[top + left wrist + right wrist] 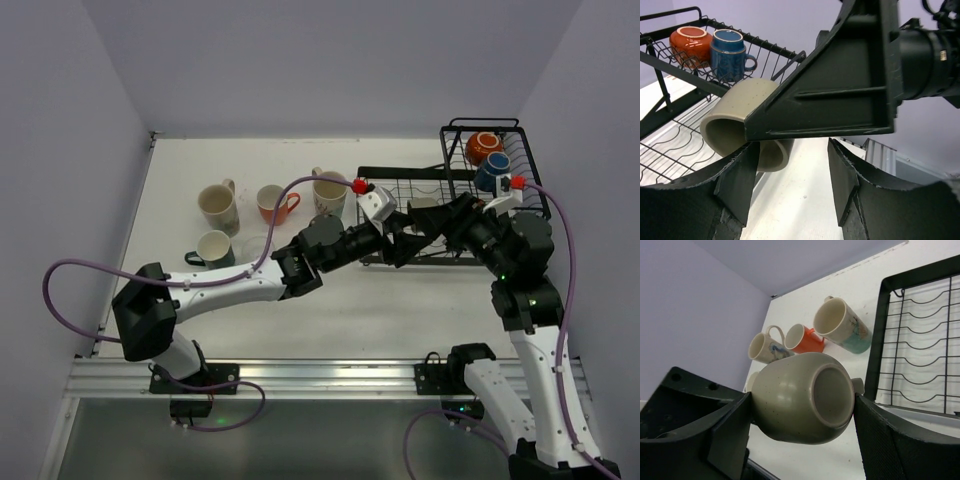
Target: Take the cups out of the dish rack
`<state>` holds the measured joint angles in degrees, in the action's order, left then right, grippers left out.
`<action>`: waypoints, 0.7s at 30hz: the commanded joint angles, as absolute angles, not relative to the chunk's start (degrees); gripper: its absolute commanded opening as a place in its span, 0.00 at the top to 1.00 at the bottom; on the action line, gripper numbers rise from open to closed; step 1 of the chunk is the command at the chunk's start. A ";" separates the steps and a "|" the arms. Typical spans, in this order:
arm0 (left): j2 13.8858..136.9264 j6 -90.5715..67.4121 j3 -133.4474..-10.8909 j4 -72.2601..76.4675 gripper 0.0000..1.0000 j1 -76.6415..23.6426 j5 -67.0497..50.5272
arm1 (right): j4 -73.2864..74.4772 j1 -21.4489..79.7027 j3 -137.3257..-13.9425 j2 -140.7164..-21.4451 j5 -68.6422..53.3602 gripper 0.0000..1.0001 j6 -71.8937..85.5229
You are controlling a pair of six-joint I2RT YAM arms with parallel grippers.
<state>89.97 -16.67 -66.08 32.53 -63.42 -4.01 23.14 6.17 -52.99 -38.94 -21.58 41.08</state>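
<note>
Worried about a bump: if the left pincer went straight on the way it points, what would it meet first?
Most likely the beige cup, held sideways in the right pincer: it lies just ahead of the open left pincer. The right pincer's finger beside it looks about as near; depth is unclear.

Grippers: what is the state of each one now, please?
Left gripper: open, holding nothing.
Right gripper: closed on the beige cup.

arms (230, 283): white, black joints | left gripper (792, 146): black | cables (48, 285): purple — red-capped, seemingly
</note>
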 commanded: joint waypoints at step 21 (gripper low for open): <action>81.22 -12.48 -58.20 32.09 1.00 -64.34 5.45 | 13.80 7.56 -47.72 -34.37 -30.59 0.01 49.13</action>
<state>86.96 -13.87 -61.12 31.99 -64.66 0.71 16.91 7.49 -47.48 -35.35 -28.08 48.18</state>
